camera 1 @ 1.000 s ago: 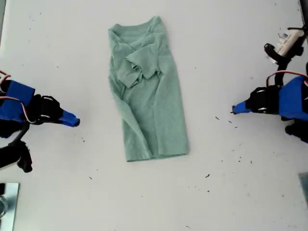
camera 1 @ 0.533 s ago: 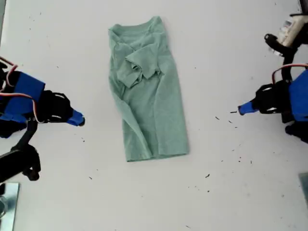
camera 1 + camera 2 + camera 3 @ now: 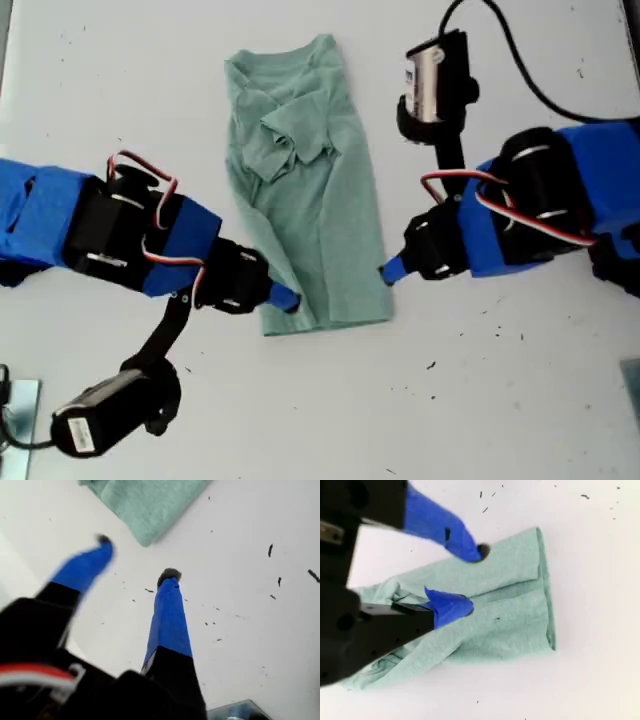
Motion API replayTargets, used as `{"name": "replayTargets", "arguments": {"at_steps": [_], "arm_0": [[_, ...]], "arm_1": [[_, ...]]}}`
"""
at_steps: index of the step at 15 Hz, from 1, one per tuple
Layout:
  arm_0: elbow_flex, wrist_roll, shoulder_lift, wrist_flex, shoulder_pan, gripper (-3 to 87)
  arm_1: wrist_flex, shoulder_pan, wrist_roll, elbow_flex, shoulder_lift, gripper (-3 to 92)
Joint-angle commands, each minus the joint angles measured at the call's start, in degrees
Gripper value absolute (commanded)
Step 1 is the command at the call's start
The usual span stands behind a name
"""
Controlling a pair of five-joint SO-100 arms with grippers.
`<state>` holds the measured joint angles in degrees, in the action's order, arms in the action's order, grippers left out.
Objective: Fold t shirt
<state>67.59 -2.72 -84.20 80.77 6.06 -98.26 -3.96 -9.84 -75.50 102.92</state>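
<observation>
The pale green t shirt (image 3: 315, 190) lies lengthwise on the white table, neck at the far end, with its sleeves folded in over the chest. My second gripper (image 3: 288, 300) reaches in from the exterior view's left onto the hem's corner on that side. In the second wrist view it (image 3: 472, 579) is open over the t shirt (image 3: 510, 615), with cloth showing between its fingers. My first gripper (image 3: 385, 272) comes from the exterior view's right to the other hem corner. It (image 3: 136, 559) is open, just short of the t shirt corner (image 3: 145, 505), with nothing in it.
Small dark specks (image 3: 480, 320) are scattered on the white table (image 3: 520, 400) at the exterior view's right. A metal piece (image 3: 15, 420) sits at the exterior view's lower left corner. Each arm carries a black camera module with a cable (image 3: 435, 80).
Both arms have swung in from the sides of the exterior view to the t shirt's lower corners. The t shirt has not moved.
</observation>
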Motion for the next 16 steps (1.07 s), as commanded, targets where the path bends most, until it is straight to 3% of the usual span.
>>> {"name": "replayTargets", "arguments": {"at_steps": [1,10,13,16], "arm_0": [[-2.1,0.0,0.4,0.4,1.0,26.5],[-2.9,4.3,21.2,-2.3,4.7,28.1],[-4.8,4.0,29.4,-5.2,5.6,20.7],[-5.2,2.9,31.5,-5.5,3.1,12.3]], "arm_1": [[-0.4,-1.3,1.2,3.9,-1.1,36.7],[12.0,-1.7,2.1,2.0,-26.8,36.3],[15.0,-3.2,2.2,4.6,-36.9,29.2],[14.9,-4.5,2.8,8.3,-41.2,12.7]]}}
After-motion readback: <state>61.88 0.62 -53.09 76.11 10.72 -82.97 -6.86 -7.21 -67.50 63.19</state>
